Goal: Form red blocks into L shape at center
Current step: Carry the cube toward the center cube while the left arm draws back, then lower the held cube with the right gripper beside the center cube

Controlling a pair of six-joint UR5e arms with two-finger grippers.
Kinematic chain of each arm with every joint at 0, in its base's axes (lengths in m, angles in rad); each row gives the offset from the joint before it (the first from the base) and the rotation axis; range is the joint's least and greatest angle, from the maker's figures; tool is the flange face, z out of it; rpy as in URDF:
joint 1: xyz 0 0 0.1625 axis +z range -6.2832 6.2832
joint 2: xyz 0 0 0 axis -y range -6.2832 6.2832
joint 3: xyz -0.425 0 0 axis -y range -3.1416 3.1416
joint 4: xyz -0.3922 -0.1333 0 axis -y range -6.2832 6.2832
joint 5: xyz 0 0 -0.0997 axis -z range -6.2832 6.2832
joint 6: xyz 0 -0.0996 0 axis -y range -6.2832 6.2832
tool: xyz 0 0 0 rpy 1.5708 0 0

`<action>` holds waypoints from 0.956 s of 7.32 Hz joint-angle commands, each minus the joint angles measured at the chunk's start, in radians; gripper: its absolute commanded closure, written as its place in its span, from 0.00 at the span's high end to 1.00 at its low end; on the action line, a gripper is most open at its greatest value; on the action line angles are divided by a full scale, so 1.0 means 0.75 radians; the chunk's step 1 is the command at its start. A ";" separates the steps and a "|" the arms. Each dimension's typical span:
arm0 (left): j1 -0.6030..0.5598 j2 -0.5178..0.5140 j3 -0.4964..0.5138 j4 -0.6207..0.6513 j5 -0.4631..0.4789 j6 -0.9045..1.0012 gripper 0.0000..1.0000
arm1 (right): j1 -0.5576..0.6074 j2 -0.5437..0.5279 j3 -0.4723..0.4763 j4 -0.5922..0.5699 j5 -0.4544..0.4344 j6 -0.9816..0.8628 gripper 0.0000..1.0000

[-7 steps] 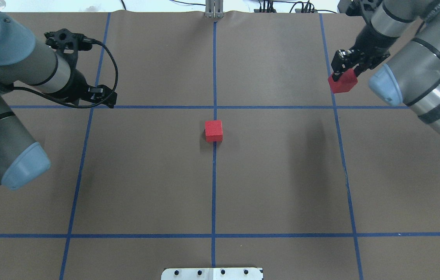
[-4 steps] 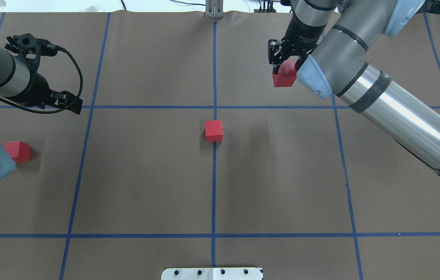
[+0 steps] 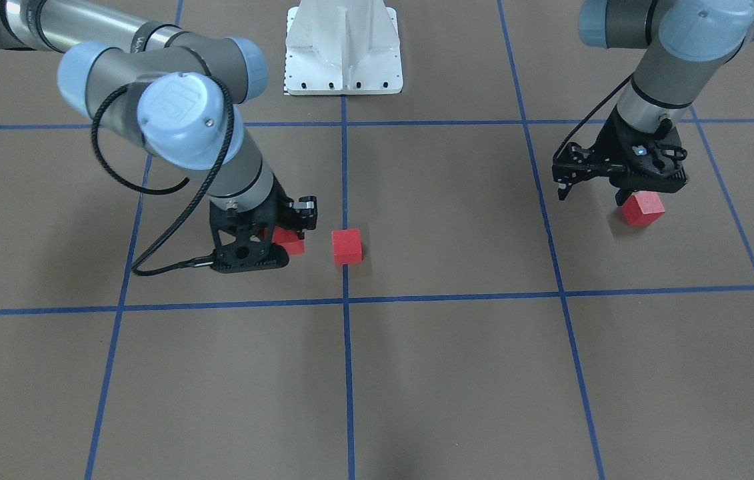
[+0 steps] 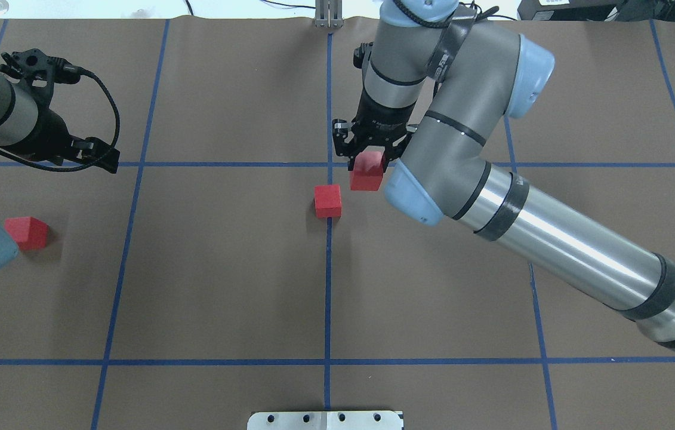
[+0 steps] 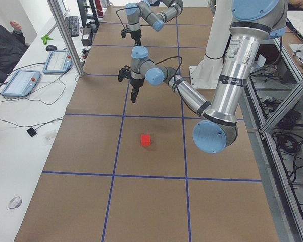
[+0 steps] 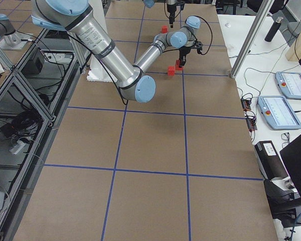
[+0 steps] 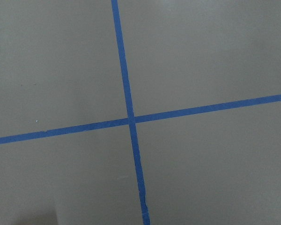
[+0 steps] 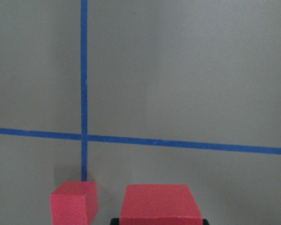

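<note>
Overhead exterior: the right arm point(image 4: 552, 239) stretches to the centre, right gripper point(image 4: 368, 162) clamped on a red block point(image 4: 366, 178) just beside the middle block point(image 4: 327, 200) on the tape point(image 4: 328, 269). Descending crooked could knock it. Left gripper point(image 3: 590, 195), fingers apart, hangs near the third block point(image 3: 643, 209), well off centre.

We see a brown table point(image 4: 224, 269) gridded with blue tape point(image 4: 327, 286). The centre red block point(image 4: 327, 200) sits on the middle line. The second red block point(image 4: 27, 232) rests well apart at its nine o'clock, and a white base plate point(image 4: 325, 420) lies at six o'clock.
</note>
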 commanded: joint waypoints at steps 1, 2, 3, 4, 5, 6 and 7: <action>-0.004 -0.004 0.003 0.000 0.000 0.001 0.99 | -0.194 0.004 0.017 0.002 -0.145 0.142 0.00; -0.002 -0.004 0.003 0.002 0.000 0.001 0.99 | -0.255 0.004 0.015 0.004 -0.211 0.144 0.00; -0.004 -0.004 0.003 0.002 0.002 0.001 0.99 | -0.284 0.022 0.017 0.004 -0.234 0.142 0.00; -0.004 -0.004 0.005 0.002 0.002 0.001 0.99 | -0.347 0.019 -0.003 0.008 -0.335 0.136 0.00; -0.004 -0.006 0.005 0.000 0.002 0.001 0.99 | -0.348 0.023 -0.007 0.010 -0.358 0.124 0.00; -0.004 -0.006 0.007 0.002 0.002 0.001 0.99 | -0.344 0.014 -0.019 0.014 -0.365 0.126 0.00; -0.004 -0.006 0.008 0.000 0.002 0.001 0.99 | -0.309 0.018 -0.040 0.101 -0.365 0.142 0.00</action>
